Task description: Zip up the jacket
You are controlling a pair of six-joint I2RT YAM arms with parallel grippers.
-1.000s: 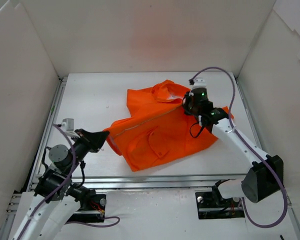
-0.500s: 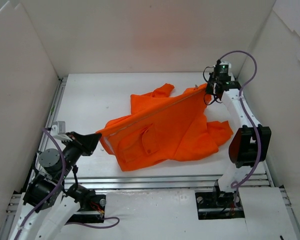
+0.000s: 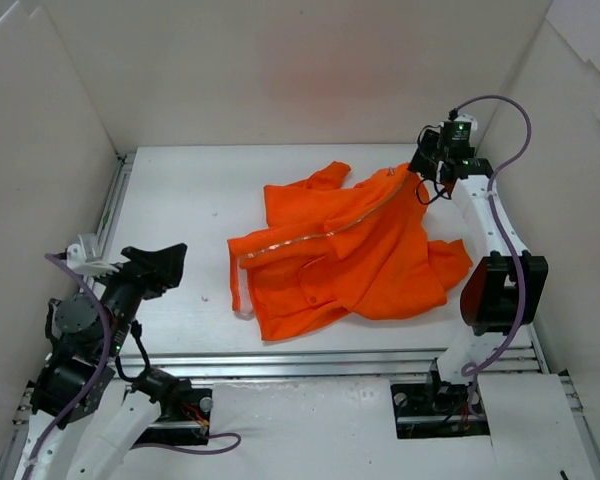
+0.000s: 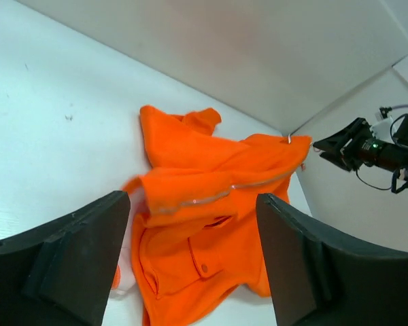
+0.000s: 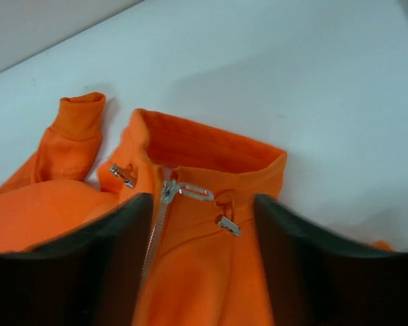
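The orange jacket (image 3: 360, 255) is still partly in the air over the white table, its collar end up at my right gripper, its light zipper strip (image 3: 320, 230) running from the lower hem up to the collar. In the right wrist view the metal pull (image 5: 188, 191) sits at the top of the zipper, just under the collar (image 5: 211, 146). My right gripper (image 3: 421, 166) hovers at the collar, open, the pull lying free between the jaws (image 5: 202, 204). My left gripper (image 3: 163, 262) stands open to the left of the hem, apart from the jacket (image 4: 204, 224), with nothing between its fingers (image 4: 68, 265).
White walls enclose the table on three sides, and the right wall (image 3: 550, 150) is close behind my right arm. One orange sleeve (image 3: 315, 180) sticks out toward the back. Bare tabletop (image 3: 180, 200) stretches left of the jacket.
Both grippers opened and let go. The left one drew back to the left from the hem. The jacket, stretched between them before, is only starting to drop to the table.
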